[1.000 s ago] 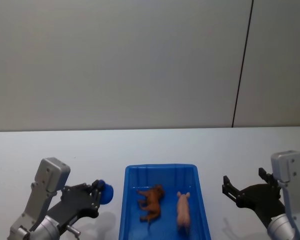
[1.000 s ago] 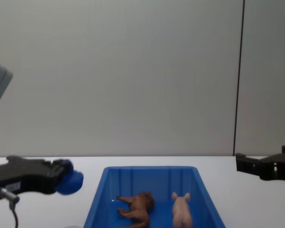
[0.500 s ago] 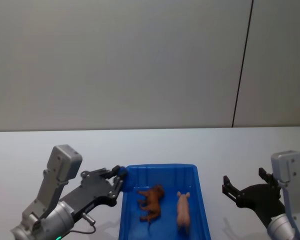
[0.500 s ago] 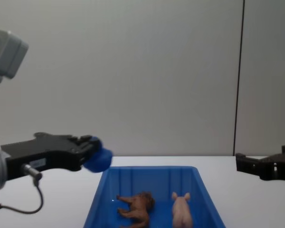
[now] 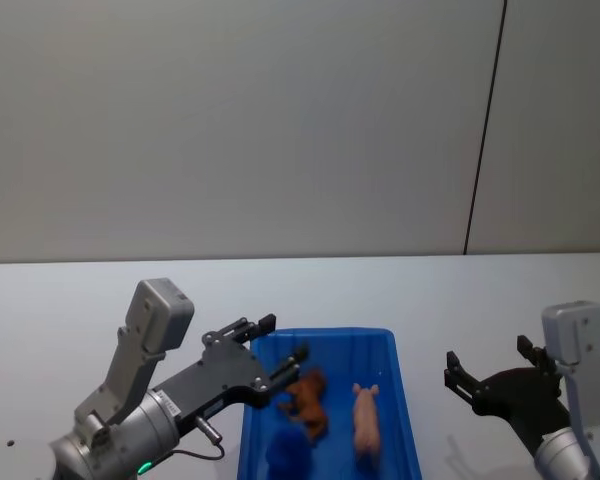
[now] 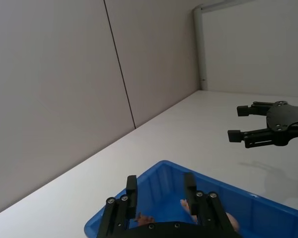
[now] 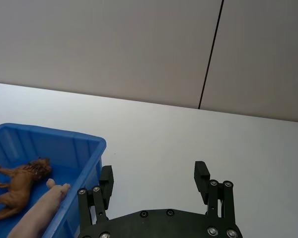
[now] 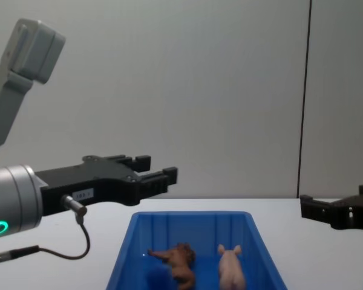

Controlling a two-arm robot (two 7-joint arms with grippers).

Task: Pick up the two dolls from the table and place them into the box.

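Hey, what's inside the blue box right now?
The box holds the brown lion, the pink pig and a blue ball. The open left pincer covers its far-left corner and part of the floor.

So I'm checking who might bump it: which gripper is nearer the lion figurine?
Left. The left gripper, open, hovers over the blue bin's left rim, just beside the lion figurine. The right gripper, open, sits outside the bin's right wall, beyond the pig figurine.

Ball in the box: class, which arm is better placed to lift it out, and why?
Left, probably: the left gripper is open above the box, near the ball; the right gripper is off beside it.
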